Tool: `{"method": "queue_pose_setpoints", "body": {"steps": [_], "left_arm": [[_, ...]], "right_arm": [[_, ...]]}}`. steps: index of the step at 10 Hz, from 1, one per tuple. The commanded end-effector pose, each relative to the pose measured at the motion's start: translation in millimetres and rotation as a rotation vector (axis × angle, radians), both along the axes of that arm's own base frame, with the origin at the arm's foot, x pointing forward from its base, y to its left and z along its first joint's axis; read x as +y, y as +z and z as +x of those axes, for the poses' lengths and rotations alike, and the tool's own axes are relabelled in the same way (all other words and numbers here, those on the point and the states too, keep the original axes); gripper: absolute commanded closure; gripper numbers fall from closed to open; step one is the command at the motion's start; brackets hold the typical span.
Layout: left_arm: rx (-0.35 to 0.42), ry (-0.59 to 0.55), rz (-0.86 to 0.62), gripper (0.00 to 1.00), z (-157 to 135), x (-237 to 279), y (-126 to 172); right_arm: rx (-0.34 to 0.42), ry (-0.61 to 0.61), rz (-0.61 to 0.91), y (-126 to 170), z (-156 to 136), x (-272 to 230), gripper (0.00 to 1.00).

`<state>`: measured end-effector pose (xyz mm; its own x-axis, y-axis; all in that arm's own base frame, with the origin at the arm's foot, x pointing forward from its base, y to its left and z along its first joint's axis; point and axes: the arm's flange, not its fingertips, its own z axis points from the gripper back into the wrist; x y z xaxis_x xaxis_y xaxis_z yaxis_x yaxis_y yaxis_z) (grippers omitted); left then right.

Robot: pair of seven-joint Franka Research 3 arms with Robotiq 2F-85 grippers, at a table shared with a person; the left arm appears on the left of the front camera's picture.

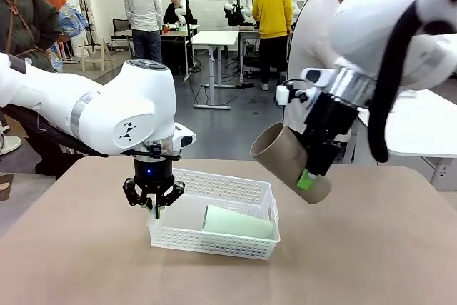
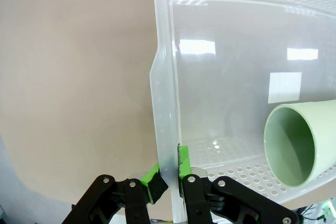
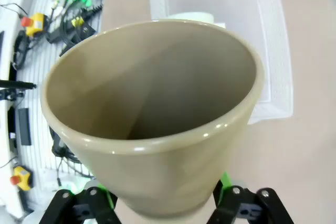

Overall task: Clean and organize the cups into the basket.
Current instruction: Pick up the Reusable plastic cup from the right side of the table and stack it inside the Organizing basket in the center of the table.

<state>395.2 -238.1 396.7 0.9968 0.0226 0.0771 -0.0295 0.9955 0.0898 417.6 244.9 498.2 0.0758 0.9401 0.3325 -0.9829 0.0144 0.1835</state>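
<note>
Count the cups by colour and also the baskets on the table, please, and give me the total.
mint green cup: 1
tan-brown cup: 1
white basket: 1
Total: 3

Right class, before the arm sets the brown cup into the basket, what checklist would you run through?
1. Hold: the right gripper clamps the tan-brown matte tumbler, tilted in the air: ok.
2. Steadying: the left gripper is shut on the wall of the white perforated plastic basket: ok.
3. Room beside the pale mint green tumbler lying inside: ok.
4. Tan tumbler over the basket: not ok, it hangs to the basket's right.
5. Tan tumbler empty: ok.
</note>
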Motion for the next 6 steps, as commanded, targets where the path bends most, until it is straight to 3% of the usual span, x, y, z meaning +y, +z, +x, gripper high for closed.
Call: {"method": "queue_pose_setpoints", "body": {"steps": [1, 6], "left_arm": [[-0.009, 0.022, 0.0, 1.0, -1, -3, 2], [-0.009, 0.022, 0.0, 1.0, -1, -3, 2]], "right_arm": [[0.001, -0.012, -0.081, 7, 23, 30, 0.18], [-0.116, -0.046, -0.166, -19, 76, 86, 0.18]]}}
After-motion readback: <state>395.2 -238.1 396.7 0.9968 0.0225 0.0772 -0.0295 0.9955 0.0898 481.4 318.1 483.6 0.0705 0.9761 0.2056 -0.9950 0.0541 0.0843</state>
